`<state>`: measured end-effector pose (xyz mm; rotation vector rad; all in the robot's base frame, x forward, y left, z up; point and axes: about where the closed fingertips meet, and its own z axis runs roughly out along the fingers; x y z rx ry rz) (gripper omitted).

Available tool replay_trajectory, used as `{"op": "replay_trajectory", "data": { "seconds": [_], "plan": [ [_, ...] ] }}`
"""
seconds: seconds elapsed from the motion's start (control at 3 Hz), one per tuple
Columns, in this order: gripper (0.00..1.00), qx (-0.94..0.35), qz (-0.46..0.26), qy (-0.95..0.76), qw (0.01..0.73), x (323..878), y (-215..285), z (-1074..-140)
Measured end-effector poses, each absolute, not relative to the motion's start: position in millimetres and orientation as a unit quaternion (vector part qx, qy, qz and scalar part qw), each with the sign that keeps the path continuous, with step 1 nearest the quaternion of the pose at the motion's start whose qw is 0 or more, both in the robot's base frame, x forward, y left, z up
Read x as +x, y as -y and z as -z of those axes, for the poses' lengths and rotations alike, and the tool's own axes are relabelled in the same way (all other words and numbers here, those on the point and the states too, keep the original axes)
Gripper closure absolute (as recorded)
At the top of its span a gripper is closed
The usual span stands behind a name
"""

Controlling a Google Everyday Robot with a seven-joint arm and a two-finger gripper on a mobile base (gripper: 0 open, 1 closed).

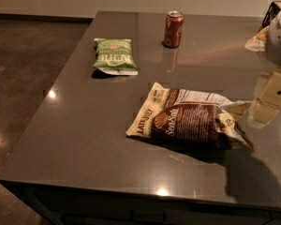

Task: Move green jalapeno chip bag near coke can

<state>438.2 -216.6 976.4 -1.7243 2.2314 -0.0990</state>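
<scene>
The green jalapeno chip bag lies flat on the grey table, toward its far left. The coke can stands upright at the far middle, about a bag's length to the right of the green bag and slightly farther back. My gripper hangs at the right edge of the view, above the table, just right of the large brown bag. It is far from both the green bag and the can and holds nothing that I can see.
A large brown-and-cream "Sea Salt" chip bag lies in the middle right of the table, next to my gripper. A pale object sits at the far right edge. The table's left and front edges drop to a dark floor.
</scene>
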Motion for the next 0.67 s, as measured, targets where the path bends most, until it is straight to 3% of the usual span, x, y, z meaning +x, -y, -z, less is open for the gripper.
{"op": "replay_trajectory", "data": {
  "seconds": [0.67],
  "plan": [
    [0.00, -0.591, 0.032, -0.789, 0.165, 454.6, 200.3, -975.5]
  ]
}}
